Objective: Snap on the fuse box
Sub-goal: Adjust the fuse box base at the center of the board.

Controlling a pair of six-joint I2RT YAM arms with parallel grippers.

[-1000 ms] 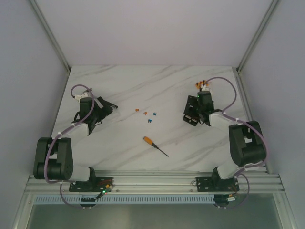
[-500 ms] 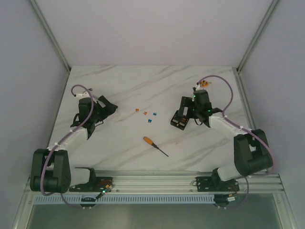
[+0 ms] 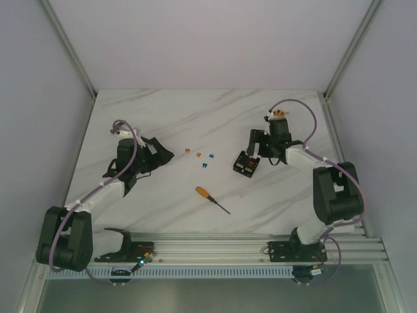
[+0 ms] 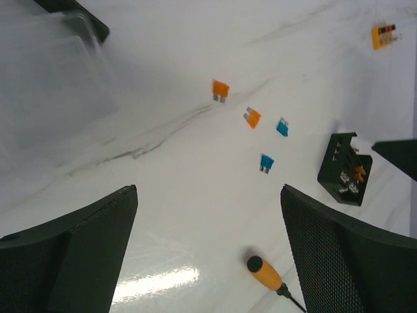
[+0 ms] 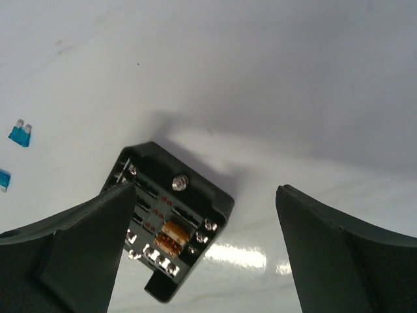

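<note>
A white, grey-veined table [image 3: 195, 124] sits between plain pale walls, and the fuse box [image 3: 245, 164] lies on it right of centre, open face up, with orange fuses and small metal terminals showing inside its black shell. The right gripper [image 5: 205, 189] hangs just above and behind the box with its fingers spread wide. In the right wrist view one finger [image 5: 78, 254] overlaps the box's edge, and whether they touch cannot be told. Left of the box lie loose orange and blue fuses [image 3: 202, 156], and nearer the arm bases a screwdriver [image 3: 212, 199] with an orange handle. A small orange block [image 3: 278, 116] rests toward the far right corner. The left gripper [image 4: 208, 189] is well apart on the left, fingers wide and empty, with a translucent plastic piece [image 4: 58, 72] beside it
</note>
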